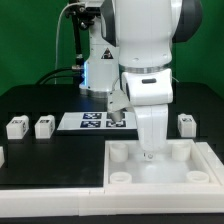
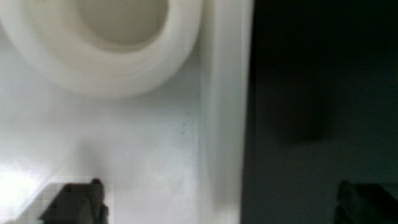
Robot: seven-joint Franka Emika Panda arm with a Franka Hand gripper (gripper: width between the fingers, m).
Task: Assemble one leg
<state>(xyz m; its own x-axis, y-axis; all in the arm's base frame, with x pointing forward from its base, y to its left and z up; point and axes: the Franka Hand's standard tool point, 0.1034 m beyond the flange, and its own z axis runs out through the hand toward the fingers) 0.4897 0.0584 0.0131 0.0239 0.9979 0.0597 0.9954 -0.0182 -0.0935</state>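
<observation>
Pincer (image 1: 148, 151) (image 2: 219, 197) hangs spread, nothing between its fingers (image 2: 71, 200), low over the white tray piece (image 1: 170, 181) near a round socket (image 2: 111, 30). One leg (image 1: 185, 123) stands on the black worktop (image 1: 30, 105) behind the tray at the exterior view's right; two other legs (image 1: 43, 126) (image 1: 15, 127) stand at its left, beside the marker board (image 1: 92, 121).

Close, blurred look at white tray-like piece (image 2: 107, 130). Round socket (image 2: 111, 22) on it, cut off by frame edge: thick pale rim, shaded hollow inside. Flat white surface runs from socket toward fingers. Piece ends in straight, slightly brighter border strip (image 2: 222, 90); dark table (image 2: 320, 80) just beyond it. Gripper (image 2: 221, 205) spread wide; only dark fingertips (image 2: 71, 203) visible, one over white piece, other over dark table. Border strip lies between the two tips.
</observation>
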